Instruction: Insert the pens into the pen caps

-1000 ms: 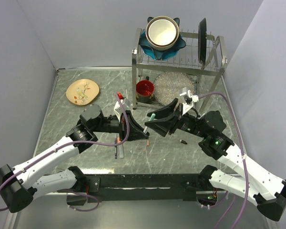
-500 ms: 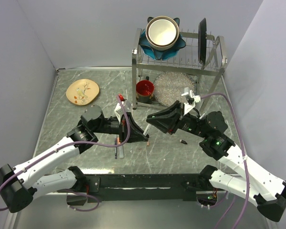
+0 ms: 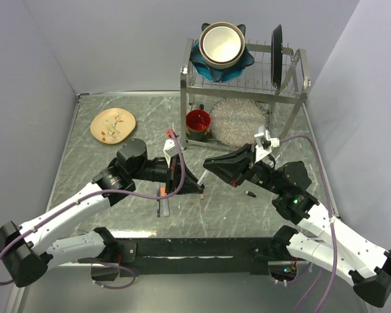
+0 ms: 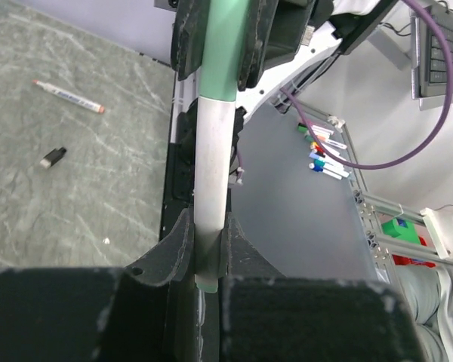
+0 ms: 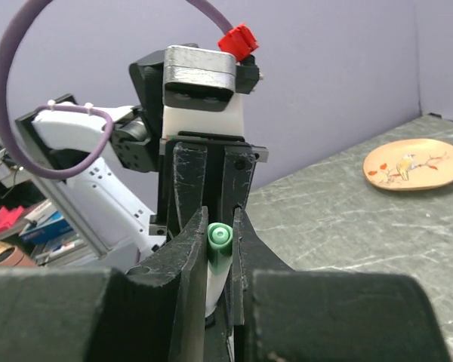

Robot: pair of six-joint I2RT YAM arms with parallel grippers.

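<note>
Status: you have both claws meeting above the worktop point(image 3: 85, 153), just in front of the dish rack point(image 3: 244, 81). The left claw point(image 4: 210, 235) is clamped on the lower barrel of a white pen point(image 4: 211, 166). The right claw point(image 5: 219, 226) is closed on the teal-green cap point(image 5: 220, 238), with fingers pressed to both its sides. In the left wrist view, cap and barrel run in 1 line with no gap showing. You look to be at the push-on step for this pair; whether the cap is fully seated I cannot tell.

Left to do, by my judgement:
- At least 1 more pen, the orange-tipped pen point(image 4: 68, 96), lies uncapped on the worktop.
- A loose black cap point(image 4: 53, 157) lies near it, not touching. From above, this cap sits in front of the rack, toward its right end.
- Further pens and caps are too small or hidden to count.

Surface: grey-green marbled slab, flat, with glossy patches.
- Under the rack: a red cup point(image 3: 198, 121) and a clear textured plate point(image 3: 238, 120).
- Well to the rack's left: a patterned yellow plate point(image 3: 113, 124).
- On the rack: a cream-white bowl point(image 3: 220, 42) nested in a blue bowl point(image 3: 238, 65), and 1 dark plate point(image 3: 276, 45) on edge.

Room: plain pale lilac walls point(image 3: 117, 45) on 3 sides
</note>
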